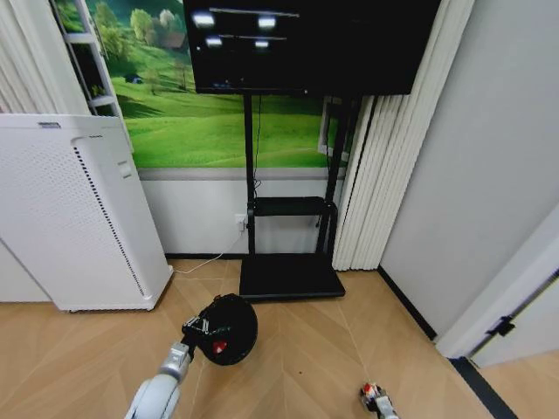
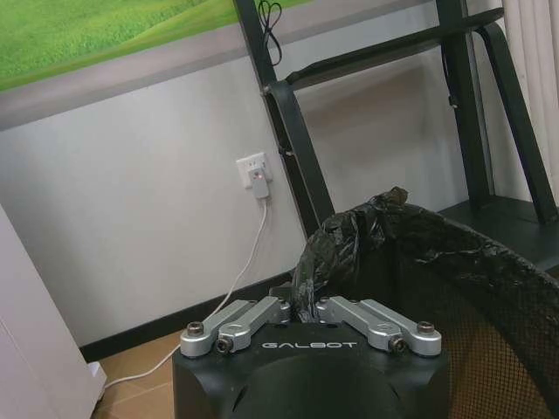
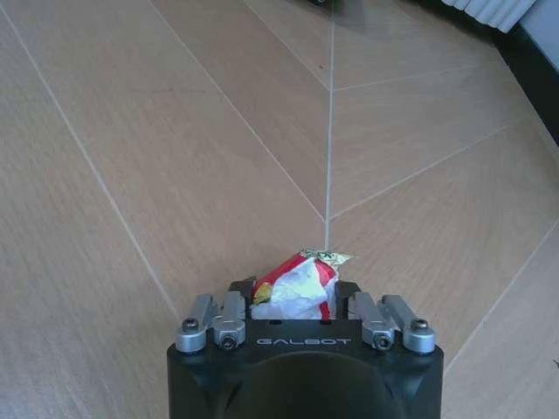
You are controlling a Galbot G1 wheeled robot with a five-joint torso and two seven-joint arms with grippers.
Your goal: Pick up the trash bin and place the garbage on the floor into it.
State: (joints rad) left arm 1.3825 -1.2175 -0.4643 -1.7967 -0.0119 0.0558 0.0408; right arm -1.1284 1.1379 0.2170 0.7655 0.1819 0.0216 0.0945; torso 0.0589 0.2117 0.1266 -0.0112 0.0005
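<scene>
Right claw point(image 3: 301, 301), bottom right of head view, pinches the red-and-white wrapper point(image 3: 297, 286) above bare floor point(image 3: 175, 157). Left claw point(image 2: 306, 307) clamps the trash bin point(image 1: 229, 327) rim, lower centre, arm reaching forward. Risks: thin wrapper slipping out; bin tilting on a one-sided rim hold.

A home-like living room: television on a stand point(image 1: 301, 44), white air purifier point(image 1: 74, 209), parquet floor point(image 1: 70, 349).
</scene>
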